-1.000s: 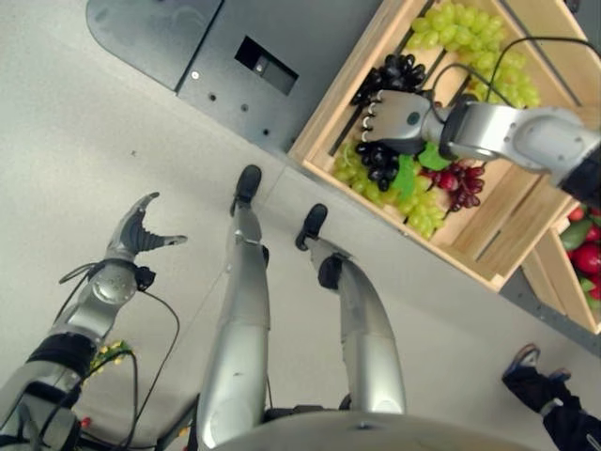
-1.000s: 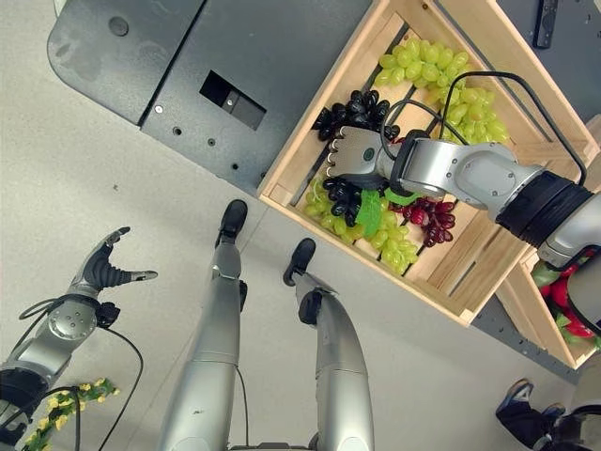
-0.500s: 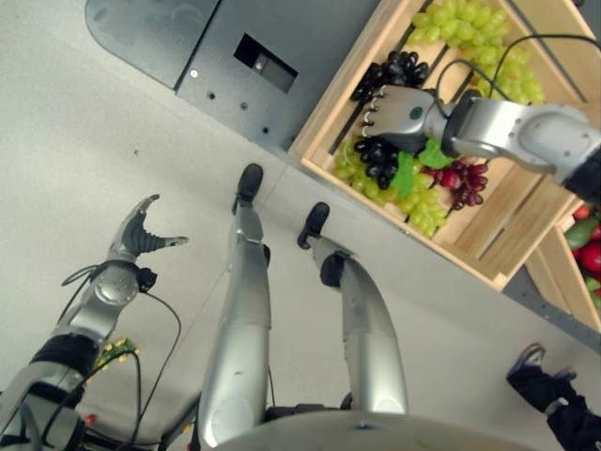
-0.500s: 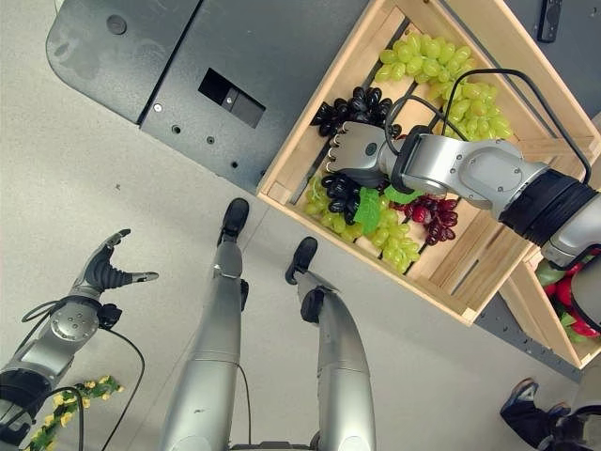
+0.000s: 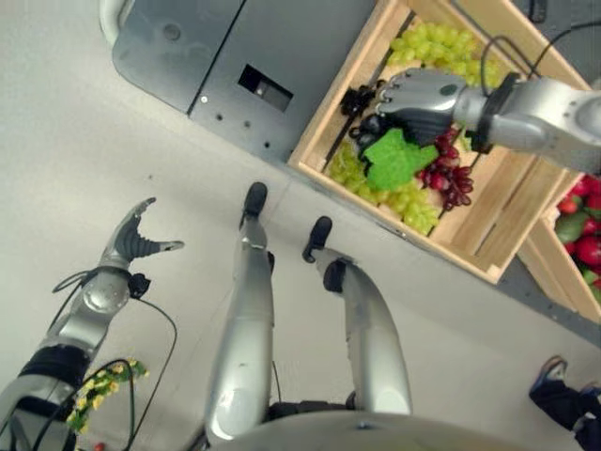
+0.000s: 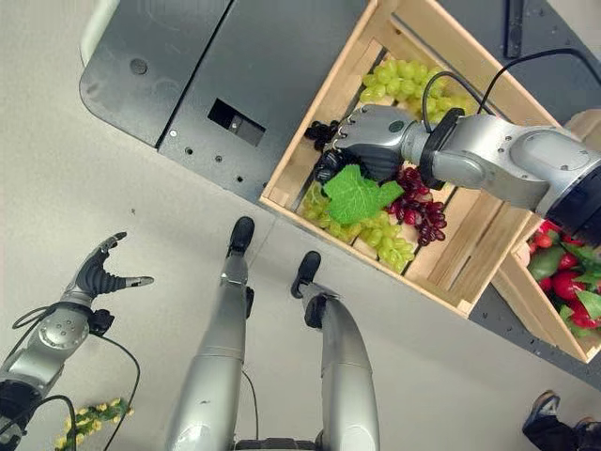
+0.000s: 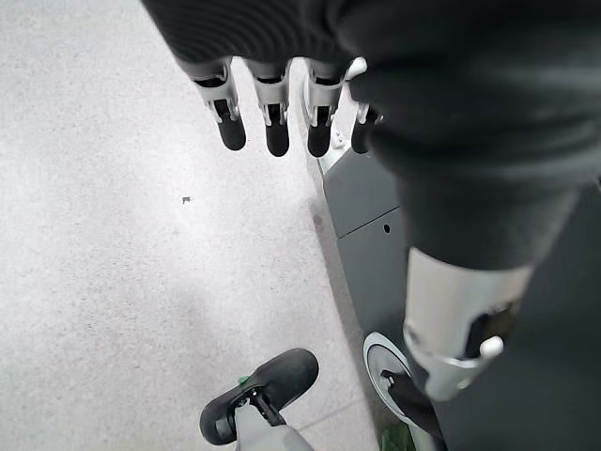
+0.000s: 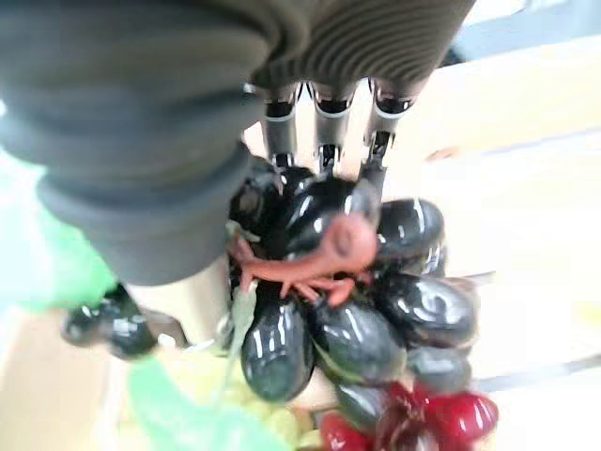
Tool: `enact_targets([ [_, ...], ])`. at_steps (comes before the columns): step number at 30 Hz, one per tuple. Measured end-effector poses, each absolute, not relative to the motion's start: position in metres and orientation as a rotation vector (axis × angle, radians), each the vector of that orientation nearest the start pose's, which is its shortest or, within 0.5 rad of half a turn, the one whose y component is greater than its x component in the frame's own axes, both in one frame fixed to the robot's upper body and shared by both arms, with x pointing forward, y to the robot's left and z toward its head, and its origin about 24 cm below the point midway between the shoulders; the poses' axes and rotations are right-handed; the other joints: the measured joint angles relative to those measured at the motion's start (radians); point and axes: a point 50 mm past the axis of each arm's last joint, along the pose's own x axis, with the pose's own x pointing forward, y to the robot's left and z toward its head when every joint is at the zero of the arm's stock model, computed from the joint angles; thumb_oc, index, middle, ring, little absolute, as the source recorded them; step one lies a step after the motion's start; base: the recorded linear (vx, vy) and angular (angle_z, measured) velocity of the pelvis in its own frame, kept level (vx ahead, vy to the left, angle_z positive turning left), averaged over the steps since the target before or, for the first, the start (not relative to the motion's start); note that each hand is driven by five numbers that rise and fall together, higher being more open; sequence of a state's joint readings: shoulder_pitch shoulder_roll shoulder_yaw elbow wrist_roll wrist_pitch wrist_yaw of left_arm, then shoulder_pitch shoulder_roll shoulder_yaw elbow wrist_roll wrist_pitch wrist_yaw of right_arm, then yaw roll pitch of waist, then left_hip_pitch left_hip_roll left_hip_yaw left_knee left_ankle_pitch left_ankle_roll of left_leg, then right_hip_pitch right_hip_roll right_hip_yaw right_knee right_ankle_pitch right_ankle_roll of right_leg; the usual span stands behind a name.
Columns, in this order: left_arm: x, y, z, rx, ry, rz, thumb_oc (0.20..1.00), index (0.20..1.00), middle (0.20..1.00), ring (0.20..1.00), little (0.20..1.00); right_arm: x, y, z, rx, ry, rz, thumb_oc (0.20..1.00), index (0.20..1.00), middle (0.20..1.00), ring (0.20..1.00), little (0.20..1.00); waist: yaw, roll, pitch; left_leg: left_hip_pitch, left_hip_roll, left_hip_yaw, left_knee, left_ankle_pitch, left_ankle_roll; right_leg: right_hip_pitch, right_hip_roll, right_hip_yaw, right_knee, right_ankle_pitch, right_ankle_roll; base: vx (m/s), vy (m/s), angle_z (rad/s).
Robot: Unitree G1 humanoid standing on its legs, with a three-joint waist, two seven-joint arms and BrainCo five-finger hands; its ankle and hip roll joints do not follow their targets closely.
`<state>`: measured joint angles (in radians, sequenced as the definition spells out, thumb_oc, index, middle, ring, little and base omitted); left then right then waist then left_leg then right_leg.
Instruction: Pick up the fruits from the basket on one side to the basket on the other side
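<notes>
A wooden crate (image 5: 340, 86) on a dark grey metal cart holds green grapes (image 5: 438, 41), red grapes (image 5: 449, 175) and a black bunch (image 6: 322, 132) near its left wall. My right hand (image 6: 377, 133) hovers over the crate, shut on another black grape bunch (image 8: 329, 282) whose reddish stem shows between the fingers. A large green leaf (image 5: 394, 158) hangs from that bunch, above the green grapes (image 6: 390, 242) at the crate's near side. Far to the left, my left hand (image 5: 137, 243) hangs open above the bare floor, its fingers (image 7: 272, 122) straight and holding nothing.
A second crate (image 5: 562, 272) with red and green fruit sits at the right edge. A dark grey metal cart (image 5: 216, 66) lies under the grape crate. A yellow-green sprig (image 5: 103, 381) lies at the lower left. A person's shoe (image 5: 554, 381) shows at the lower right.
My right hand has risen from the crate with the black bunch, and the green leaf now hangs free below it. The camera shifted slightly. The left hand has risen a little.
</notes>
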<state>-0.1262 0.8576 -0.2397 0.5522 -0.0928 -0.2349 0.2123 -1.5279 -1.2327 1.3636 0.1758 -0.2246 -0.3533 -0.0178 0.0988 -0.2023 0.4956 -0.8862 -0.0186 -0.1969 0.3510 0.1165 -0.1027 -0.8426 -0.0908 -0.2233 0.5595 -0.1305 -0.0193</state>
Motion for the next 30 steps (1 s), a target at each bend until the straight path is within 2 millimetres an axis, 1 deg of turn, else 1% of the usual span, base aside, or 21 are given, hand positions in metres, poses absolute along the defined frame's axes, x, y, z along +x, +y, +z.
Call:
enact_targets([
  [1,0.250,0.331,0.040,0.808,0.185,0.151,1.000,1.000,1.000,1.000,1.000,0.326,-0.160,0.284,-1.799,-0.722,0.582,0.200,0.200,0.200,0.200,0.200,-0.001,0.003,0.002,0.009,0.000,0.003,-0.002,0.001,0.001,0.007,-0.001,0.002,-0.001,0.001,0.002,0.00,0.013,-0.03],
  [2,0.249,0.329,0.037,0.801,0.190,0.145,1.000,1.000,1.000,1.000,1.000,0.325,-0.161,0.283,-1.775,-0.719,0.582,0.200,0.200,0.200,0.200,0.200,-0.002,0.004,0.003,0.012,0.000,0.005,-0.002,0.001,0.002,0.009,-0.001,0.003,-0.001,0.002,0.002,-0.01,0.017,-0.04],
  [3,0.248,0.325,0.033,0.782,0.196,0.135,1.000,1.000,1.000,1.000,1.000,0.324,-0.164,0.279,-1.707,-0.714,0.575,0.200,0.200,0.200,0.200,0.200,-0.002,0.008,0.005,0.017,0.001,0.006,-0.003,0.001,0.002,0.014,-0.001,0.005,-0.002,0.002,0.002,0.00,0.000,0.00],
  [4,0.248,0.325,0.033,0.782,0.196,0.135,1.000,1.000,1.000,1.000,1.000,0.324,-0.164,0.279,-1.707,-0.714,0.575,0.200,0.200,0.200,0.200,0.200,-0.002,0.008,0.005,0.017,0.001,0.006,-0.003,0.001,0.002,0.014,-0.001,0.005,-0.002,0.002,0.002,-0.01,0.011,-0.04],
  [5,0.246,0.320,0.026,0.764,0.207,0.120,1.000,1.000,1.000,1.000,1.000,0.324,-0.167,0.274,-1.628,-0.693,0.576,0.200,0.200,0.200,0.200,0.200,-0.001,0.013,0.009,0.025,0.002,0.010,-0.006,0.001,0.002,0.020,0.000,0.008,-0.005,0.004,0.002,-0.01,0.007,-0.05],
  [7,0.246,0.318,0.024,0.760,0.210,0.111,1.000,1.000,1.000,1.000,1.000,0.324,-0.169,0.271,-1.587,-0.684,0.572,0.200,0.200,0.200,0.200,0.200,-0.001,0.013,0.009,0.032,0.002,0.016,-0.009,0.002,0.003,0.023,0.001,0.011,-0.006,0.006,0.001,0.00,0.003,-0.03],
  [8,0.246,0.314,0.023,0.750,0.202,0.100,1.000,1.000,1.000,1.000,1.000,0.322,-0.177,0.268,-1.465,-0.680,0.531,0.200,0.200,0.200,0.200,0.200,0.002,0.017,0.011,0.048,0.002,0.017,-0.015,0.002,0.004,0.042,0.002,0.011,-0.016,0.006,0.001,0.00,0.000,0.00],
  [10,0.245,0.311,0.020,0.731,0.207,0.097,1.000,1.000,1.000,1.000,1.000,0.321,-0.181,0.268,-1.393,-0.667,0.518,0.200,0.200,0.200,0.200,0.200,0.001,0.023,0.015,0.079,0.002,0.026,-0.026,0.000,0.007,0.072,0.002,0.015,-0.029,0.008,0.004,0.00,0.009,-0.03],
  [11,0.245,0.310,0.020,0.723,0.204,0.097,1.000,1.000,1.000,1.000,1.000,0.320,-0.184,0.268,-1.336,-0.670,0.501,0.200,0.200,0.200,0.200,0.200,0.002,0.024,0.017,0.089,0.003,0.027,-0.030,0.000,0.010,0.083,0.003,0.015,-0.035,0.009,0.005,0.01,0.012,-0.04],
  [12,0.245,0.309,0.018,0.720,0.210,0.085,1.000,1.000,1.000,1.000,1.000,0.320,-0.188,0.269,-1.239,-0.665,0.480,0.200,0.200,0.200,0.200,0.200,0.000,0.030,0.020,0.112,0.002,0.028,-0.033,-0.003,0.013,0.112,0.004,0.014,-0.048,0.011,0.008,0.00,0.000,0.00],
  [13,0.245,0.309,0.018,0.719,0.211,0.084,1.000,1.000,1.000,1.000,1.000,0.319,-0.190,0.268,-1.201,-0.656,0.477,0.200,0.200,0.200,0.200,0.200,0.001,0.031,0.021,0.127,0.002,0.030,-0.036,-0.004,0.016,0.127,0.004,0.015,-0.052,0.011,0.009,0.00,0.000,0.00],
  [16,0.243,0.310,0.018,0.716,0.210,0.072,1.000,1.000,1.000,1.000,1.000,0.317,-0.205,0.258,-0.996,-0.604,0.440,0.200,0.200,0.200,0.200,0.200,0.003,0.033,0.022,0.199,0.005,0.035,-0.058,-0.010,0.023,0.199,0.002,0.019,-0.080,0.010,0.016,0.00,0.000,0.00],
  [19,0.243,0.311,0.019,0.704,0.209,0.071,1.000,1.000,1.000,1.000,1.000,0.315,-0.216,0.255,-0.859,-0.587,0.402,0.200,0.200,0.200,0.200,0.200,0.002,0.037,0.025,0.235,0.002,0.038,-0.063,-0.014,0.028,0.240,0.000,0.021,-0.095,0.012,0.020,0.03,0.010,0.00],
  [20,0.241,0.312,0.019,0.700,0.214,0.071,1.000,1.000,1.000,1.000,1.000,0.314,-0.225,0.245,-0.798,-0.548,0.389,0.200,0.200,0.200,0.200,0.200,0.006,0.042,0.028,0.274,0.001,0.041,-0.072,-0.018,0.032,0.283,-0.001,0.021,-0.110,0.012,0.026,0.05,0.007,0.01],
  [22,0.237,0.316,0.018,0.682,0.223,0.088,1.000,1.000,1.000,1.000,1.000,0.311,-0.232,0.239,-0.740,-0.526,0.375,0.200,0.200,0.200,0.200,0.200,0.004,0.046,0.030,0.322,-0.002,0.046,-0.092,-0.019,0.033,0.326,-0.005,0.024,-0.124,0.011,0.032,0.06,0.011,0.00],
  [24,0.235,0.317,0.017,0.681,0.228,0.091,1.000,1.000,1.000,1.000,1.000,0.311,-0.234,0.239,-0.715,-0.525,0.368,0.200,0.200,0.200,0.200,0.200,0.003,0.046,0.031,0.336,-0.003,0.049,-0.096,-0.019,0.034,0.340,-0.006,0.025,-0.128,0.011,0.033,0.04,0.007,0.00],
  [25,0.234,0.317,0.016,0.678,0.233,0.083,1.000,1.000,1.000,1.000,1.000,0.309,-0.240,0.238,-0.663,-0.526,0.339,0.200,0.200,0.200,0.200,0.200,0.003,0.049,0.032,0.360,-0.005,0.050,-0.098,-0.024,0.041,0.365,-0.009,0.025,-0.131,0.007,0.036,0.00,0.000,0.00],
  [26,0.234,0.318,0.015,0.677,0.238,0.083,1.000,1.000,1.000,1.000,1.000,0.309,-0.242,0.237,-0.646,-0.519,0.332,0.200,0.200,0.200,0.200,0.200,0.003,0.049,0.033,0.372,-0.005,0.051,-0.101,-0.024,0.041,0.377,-0.009,0.025,-0.136,0.007,0.037,0.00,0.000,0.00],
  [28,0.233,0.318,0.014,0.675,0.245,0.085,1.000,1.000,1.000,1.000,1.000,0.309,-0.244,0.235,-0.637,-0.509,0.330,0.200,0.200,0.200,0.200,0.200,0.002,0.050,0.033,0.390,-0.006,0.052,-0.107,-0.025,0.043,0.395,-0.010,0.024,-0.142,0.005,0.039,0.00,0.000,0.00],
  [30,0.234,0.318,0.015,0.671,0.239,0.087,1.000,1.000,1.000,1.000,1.000,0.307,-0.245,0.240,-0.652,-0.517,0.330,0.200,0.200,0.200,0.200,0.200,0.002,0.051,0.033,0.392,-0.007,0.052,-0.109,-0.025,0.043,0.396,-0.011,0.024,-0.141,0.005,0.040,0.00,0.000,0.00],
])
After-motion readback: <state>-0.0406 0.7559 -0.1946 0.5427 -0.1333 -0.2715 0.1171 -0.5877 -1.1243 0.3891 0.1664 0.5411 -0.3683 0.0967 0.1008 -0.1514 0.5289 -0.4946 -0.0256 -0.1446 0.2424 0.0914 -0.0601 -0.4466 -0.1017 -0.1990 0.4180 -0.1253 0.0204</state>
